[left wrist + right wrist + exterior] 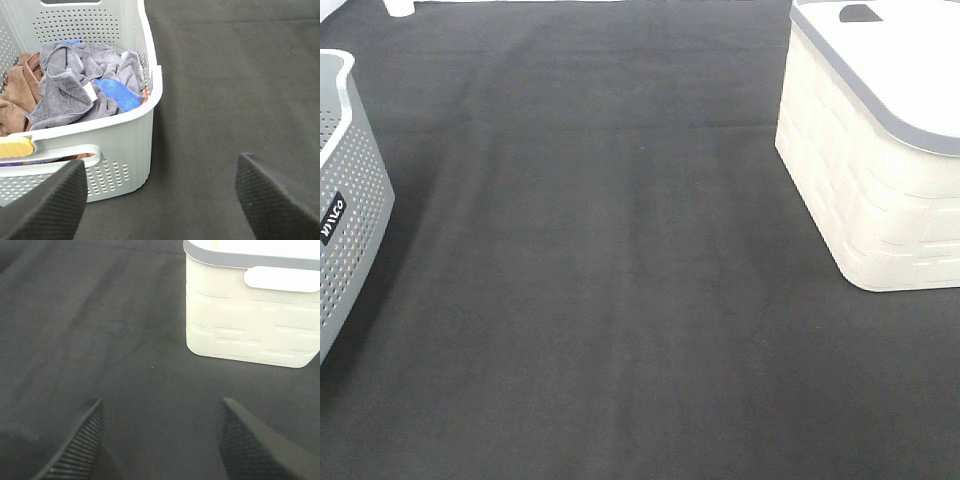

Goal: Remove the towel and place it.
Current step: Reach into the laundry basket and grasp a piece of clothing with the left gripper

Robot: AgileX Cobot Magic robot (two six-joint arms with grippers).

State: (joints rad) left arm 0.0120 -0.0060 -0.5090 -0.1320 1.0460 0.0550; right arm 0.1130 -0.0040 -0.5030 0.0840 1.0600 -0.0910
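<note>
Locates the towel [75, 85] inside the grey perforated basket [125, 145] — crumpled, grey-purple, on top of the pile, with its white tag showing next to a blue cloth [117, 94]. Touches a brown cloth [20, 90] on one side. Shows the left gripper [160, 167] released, jaws spread wide and grasping nothing, above the black mat [620, 260] just beside the basket's outer wall. Shows the right gripper [161, 405] likewise released, over bare mat — near the white bin [240, 325] with a grey rim, apart from it.
</note>
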